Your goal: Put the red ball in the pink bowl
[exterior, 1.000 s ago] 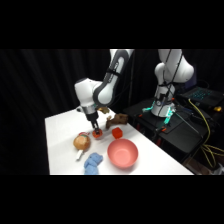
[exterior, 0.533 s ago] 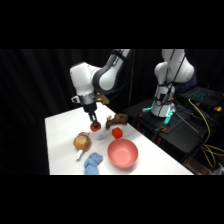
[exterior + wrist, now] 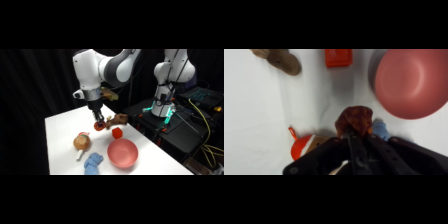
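Above the middle of the white desk (image 3: 62, 125), the gripper (image 3: 99, 125) hangs in the air with its fingers clamped on the red ball (image 3: 98, 127), which is lifted clear of the surface. From the wrist camera the ball (image 3: 355, 120) sits right at the fingertips, with the desk just below it. Just beside it, toward the desk's right edge, lies a red block (image 3: 117, 132), and behind that, near the far edge, a brown piece (image 3: 119, 119). The pink bowl (image 3: 122, 152) stands upright close to the near right corner, apart from the ball. A tan-brown round thing (image 3: 82, 142) rests left of the bowl, and a blue object (image 3: 93, 162) lies by the near edge.
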Robot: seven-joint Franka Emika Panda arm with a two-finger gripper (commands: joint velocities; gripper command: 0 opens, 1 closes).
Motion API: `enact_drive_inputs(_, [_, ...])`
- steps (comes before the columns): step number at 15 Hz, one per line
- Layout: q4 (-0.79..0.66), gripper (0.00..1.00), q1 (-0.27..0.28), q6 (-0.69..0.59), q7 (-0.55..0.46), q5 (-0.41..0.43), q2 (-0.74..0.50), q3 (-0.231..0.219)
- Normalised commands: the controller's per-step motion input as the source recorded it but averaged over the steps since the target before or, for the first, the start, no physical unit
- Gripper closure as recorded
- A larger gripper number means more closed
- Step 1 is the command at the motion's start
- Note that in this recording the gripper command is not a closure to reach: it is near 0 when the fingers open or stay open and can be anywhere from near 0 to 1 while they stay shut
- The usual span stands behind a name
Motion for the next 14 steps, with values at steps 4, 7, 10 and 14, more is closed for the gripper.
enact_drive_inputs(4, [-0.38,0.14,0.136,0.06,0.14,-0.132,-0.37,0.088])
enact_drive_inputs(7, [-0.35,0.14,0.111,0.18,0.07,-0.106,-0.33,0.112])
enact_drive_inputs(10, [-0.29,0.15,0.079,0.33,-0.01,-0.092,-0.23,0.097])
enact_drive_inputs(14, [-0.22,0.14,0.042,0.37,-0.07,-0.075,-0.09,0.065])
